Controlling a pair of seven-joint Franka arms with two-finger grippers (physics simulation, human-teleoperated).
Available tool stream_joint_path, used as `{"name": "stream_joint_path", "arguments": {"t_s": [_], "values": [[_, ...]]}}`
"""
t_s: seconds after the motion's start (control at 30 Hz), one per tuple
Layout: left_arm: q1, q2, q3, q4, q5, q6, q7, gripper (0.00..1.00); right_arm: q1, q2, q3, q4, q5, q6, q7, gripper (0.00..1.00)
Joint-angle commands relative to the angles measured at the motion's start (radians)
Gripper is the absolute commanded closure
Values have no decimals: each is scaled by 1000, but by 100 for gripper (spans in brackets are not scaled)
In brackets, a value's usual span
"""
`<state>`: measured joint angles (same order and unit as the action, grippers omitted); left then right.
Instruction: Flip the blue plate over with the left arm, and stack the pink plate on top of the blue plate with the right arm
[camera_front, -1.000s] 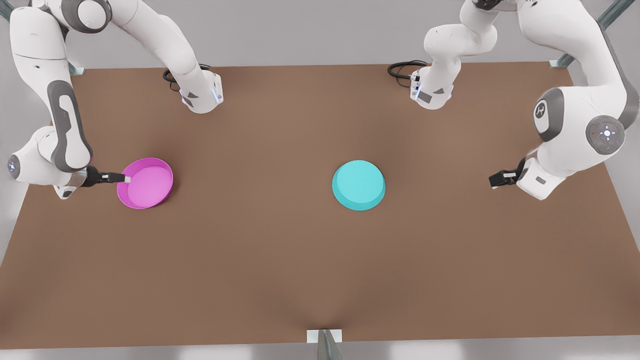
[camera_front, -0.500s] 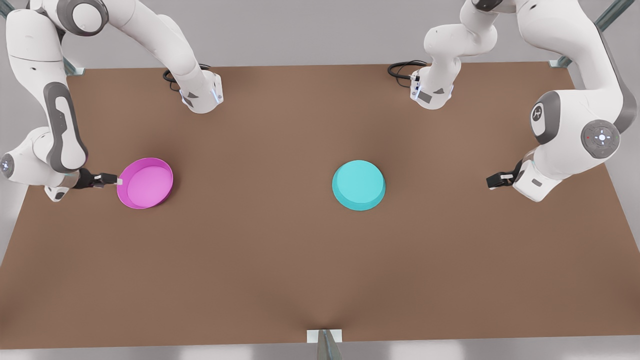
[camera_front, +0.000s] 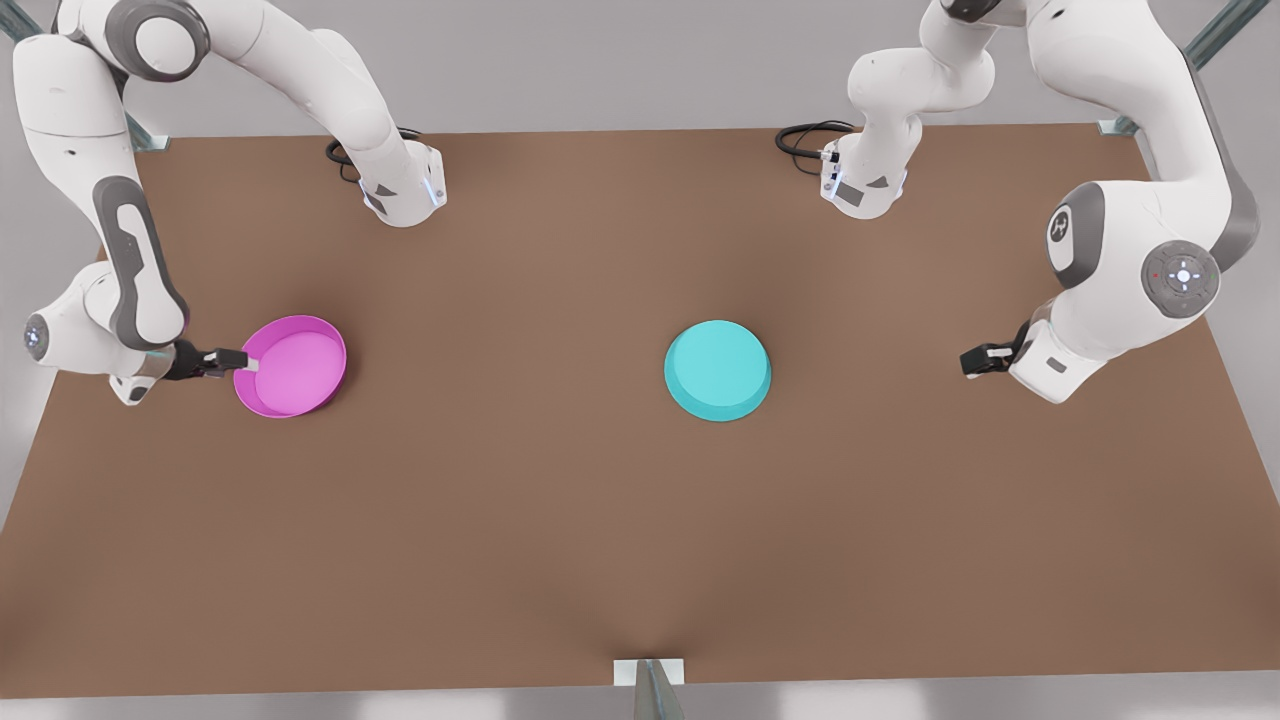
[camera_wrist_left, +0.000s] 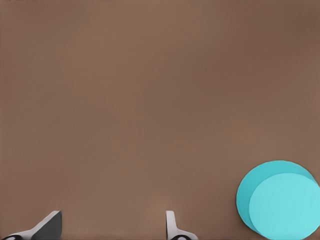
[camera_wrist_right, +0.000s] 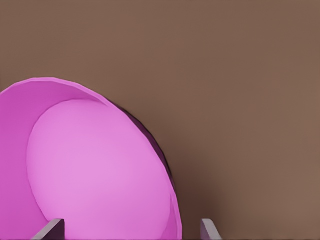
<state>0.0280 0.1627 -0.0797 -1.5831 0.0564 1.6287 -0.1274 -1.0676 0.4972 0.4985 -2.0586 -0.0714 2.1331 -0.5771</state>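
The pink plate (camera_front: 293, 366) lies hollow side up toward the front view's left, and its lighter inside is close up in the right wrist view (camera_wrist_right: 95, 165). My right gripper (camera_front: 247, 363) is open at the plate's outer rim, with the rim's edge between its fingertips (camera_wrist_right: 130, 233). The blue plate (camera_front: 717, 370) sits near the table's middle with a flat face up and shows in the left wrist view (camera_wrist_left: 280, 200). My left gripper (camera_front: 968, 362) hangs open (camera_wrist_left: 110, 231) well off to the front view's right of the blue plate, holding nothing.
The brown table (camera_front: 560, 520) is bare wood around both plates. Both arm bases (camera_front: 405, 190) (camera_front: 862, 185) stand at the far edge with black cables beside them. A metal bracket (camera_front: 650, 680) sits at the near edge.
My right gripper drew back from the pink plate, then came up to its rim again. My left gripper crept toward the blue plate. Neither plate moved.
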Motion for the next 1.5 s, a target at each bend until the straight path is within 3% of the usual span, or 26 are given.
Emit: {"name": "stream_joint_path", "arguments": {"t_s": [0.0, 0.53, 0.67, 0.73, 0.77, 0.8, 1.03, 1.27, 1.47], "values": [[0, 0, 0, 0, 0, -1, -1, 0, 0, 7, -1, 0, -1, 1, -1, 0], [-8, 0, 0, -2, 0, -1, -1, 0, -14, 63, -8, 5, -64, 57, -9, 1], [-8, 1, 0, -2, 0, -1, 0, 0, -14, 63, -8, 3, -70, 56, -24, 19], [-8, 1, 0, 0, 0, -1, -1, 0, -14, 63, -6, 3, -70, 56, -50, 40], [-8, 1, 0, 0, 0, -1, -1, 0, -14, 63, -6, 3, -70, 56, -52, 44], [-8, 0, 0, -2, 0, -1, 0, 0, -11, 63, -6, 3, -70, 56, -52, 55], [-8, 1, 0, -2, 0, -3, -1, 0, -9, 72, -8, 5, -71, 56, -55, 55], [-8, 1, 0, -2, 0, -3, 0, 0, -8, 72, -6, 6, -71, 48, -55, 73], [-7, 1, 0, -2, 0, -3, 0, 0, -8, 72, -6, 6, -71, 48, -56, 76]]}}
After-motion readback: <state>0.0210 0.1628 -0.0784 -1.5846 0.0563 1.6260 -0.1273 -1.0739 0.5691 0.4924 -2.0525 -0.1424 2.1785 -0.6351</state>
